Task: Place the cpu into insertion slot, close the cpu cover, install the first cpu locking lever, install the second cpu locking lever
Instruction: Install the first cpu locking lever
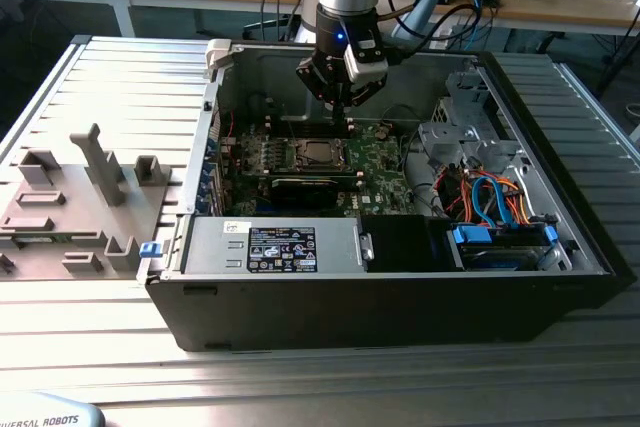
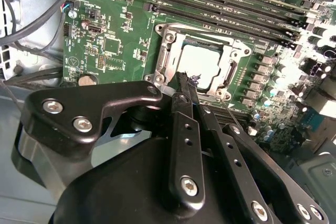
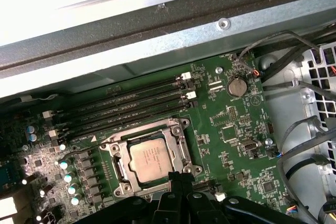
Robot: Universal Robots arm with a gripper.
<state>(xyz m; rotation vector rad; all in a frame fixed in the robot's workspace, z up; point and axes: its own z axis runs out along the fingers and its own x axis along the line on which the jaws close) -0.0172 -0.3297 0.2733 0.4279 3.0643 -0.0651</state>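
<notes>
The fingers (image 2: 184, 85) of the gripper (image 2: 185, 88) were pressed together, tips down, holding nothing that could be made out, at the corner of the cpu cover (image 2: 170, 51). The cover lay flat over the insertion slot (image 3: 181, 140), the cpu (image 3: 152, 158) seated and showing through its cut-out. The socket lay just ahead of the tips, on the green board (image 3: 236, 124) within the open computer case (image 1: 400, 307).
</notes>
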